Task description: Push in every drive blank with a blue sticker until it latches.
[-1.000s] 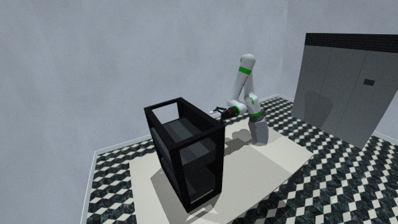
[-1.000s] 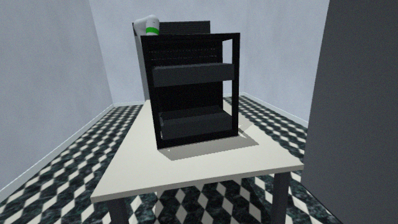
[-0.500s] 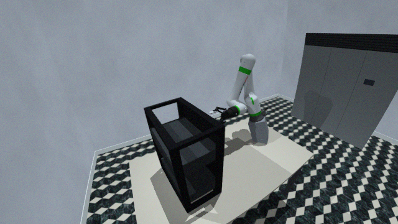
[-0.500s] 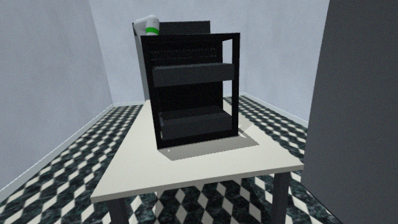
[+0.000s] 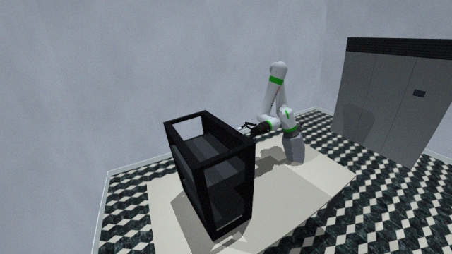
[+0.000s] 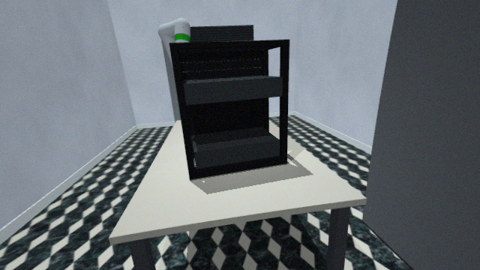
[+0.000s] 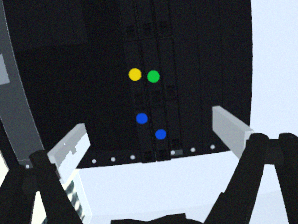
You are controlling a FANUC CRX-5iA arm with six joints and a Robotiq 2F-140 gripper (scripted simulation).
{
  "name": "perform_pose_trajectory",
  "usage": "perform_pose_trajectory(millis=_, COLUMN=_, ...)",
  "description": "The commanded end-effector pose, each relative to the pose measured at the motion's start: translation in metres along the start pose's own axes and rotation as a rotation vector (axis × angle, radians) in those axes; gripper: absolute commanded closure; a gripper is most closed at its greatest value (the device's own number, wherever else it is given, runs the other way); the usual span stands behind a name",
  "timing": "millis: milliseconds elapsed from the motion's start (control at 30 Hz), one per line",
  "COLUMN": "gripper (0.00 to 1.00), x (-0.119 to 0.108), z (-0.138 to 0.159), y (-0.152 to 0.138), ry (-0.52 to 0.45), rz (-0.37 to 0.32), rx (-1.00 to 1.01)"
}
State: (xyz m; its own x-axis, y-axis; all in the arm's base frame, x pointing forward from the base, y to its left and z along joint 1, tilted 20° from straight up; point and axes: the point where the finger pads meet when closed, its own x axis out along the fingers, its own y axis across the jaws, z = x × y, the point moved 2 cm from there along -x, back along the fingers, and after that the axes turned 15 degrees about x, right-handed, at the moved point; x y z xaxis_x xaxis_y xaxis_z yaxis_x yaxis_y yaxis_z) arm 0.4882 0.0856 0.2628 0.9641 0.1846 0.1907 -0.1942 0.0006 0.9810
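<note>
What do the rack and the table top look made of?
Rack: looks like black painted metal or plastic, matte, with square bars and no shine; cannot tell which. Table top: a plain off-white slab, smooth and matte, maybe laminate; no grain shows.

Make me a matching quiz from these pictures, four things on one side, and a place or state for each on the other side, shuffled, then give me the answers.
Things:
1. hand
2. rack
3. yellow sticker
4. grey cabinet

Places or states:
A. stands on the white table
B. beside the green sticker, above two blue stickers
C. open, holding nothing, facing the rack
D. on the checkered floor by the wall

Pairs: 1-C, 2-A, 3-B, 4-D
</note>
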Motion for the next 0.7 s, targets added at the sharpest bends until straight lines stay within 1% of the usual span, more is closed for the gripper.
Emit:
perform_pose_trajectory(millis=0, gripper=0.00, x=0.008, z=-0.004, y=-0.002, ry=-0.002, rz=0.003, rx=-0.001)
perform_pose_trajectory(millis=233, gripper=0.00, x=0.042, z=-0.024, y=-0.009, ry=-0.002, rz=0.003, rx=-0.001)
perform_pose_trajectory(millis=333, gripper=0.00, x=0.052, z=-0.030, y=-0.012, ry=-0.002, rz=0.003, rx=-0.001)
perform_pose_trajectory(millis=433, gripper=0.00, x=0.056, z=-0.033, y=-0.013, ry=-0.002, rz=0.003, rx=-0.001)
perform_pose_trajectory(millis=667, gripper=0.00, x=0.056, z=-0.033, y=-0.013, ry=-0.002, rz=0.003, rx=-0.001)
